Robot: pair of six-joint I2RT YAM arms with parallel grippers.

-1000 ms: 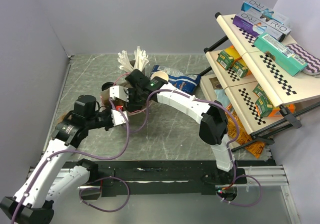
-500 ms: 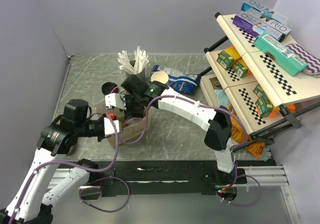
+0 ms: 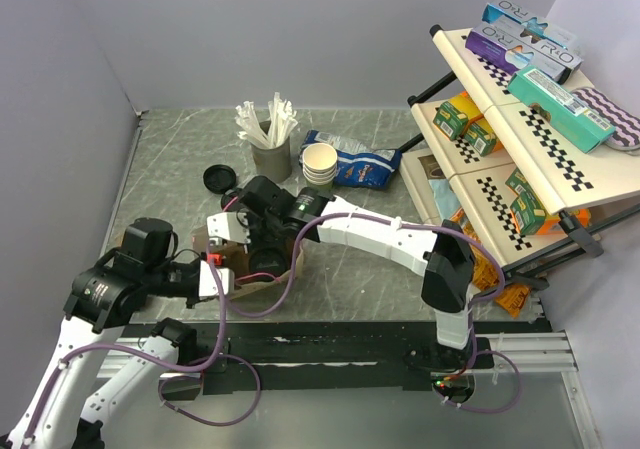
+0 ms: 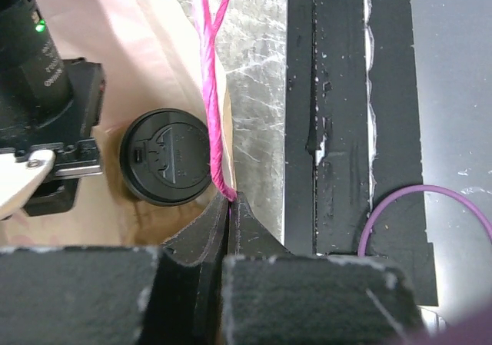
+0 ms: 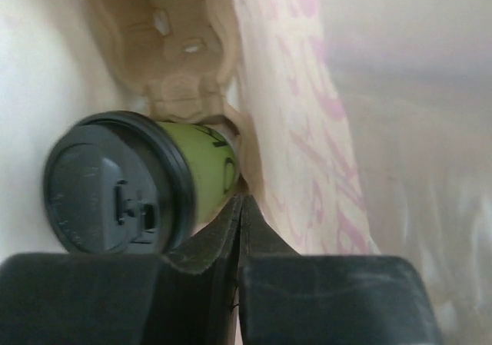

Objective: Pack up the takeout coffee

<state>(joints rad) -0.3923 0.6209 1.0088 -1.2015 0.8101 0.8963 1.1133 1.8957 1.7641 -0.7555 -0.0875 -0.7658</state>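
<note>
The takeout coffee (image 5: 131, 184), a green-sided cup with a black lid, sits in a pulp carrier (image 5: 181, 53) inside a brown paper bag (image 3: 243, 264). From above, its lid (image 4: 169, 157) shows in the bag's open mouth. My right gripper (image 5: 240, 200) reaches down inside the bag, shut, its tips against the cup's side and the carrier's edge; nothing shows between the fingers. My left gripper (image 4: 231, 200) is shut on the bag's pink twine handle (image 4: 209, 91) and holds it at the bag's near edge.
A loose black lid (image 3: 219, 178), a grey holder of white stirrers (image 3: 270, 141), stacked cream cups (image 3: 319, 163) and a blue snack bag (image 3: 355, 161) lie behind the bag. A shelf rack (image 3: 520, 119) of boxes stands at the right. A black strip (image 4: 346, 114) borders the near edge.
The left arm has drawn back toward the near left with the handle, and the bag has come nearer with it. The right gripper has followed, staying low in the bag.
</note>
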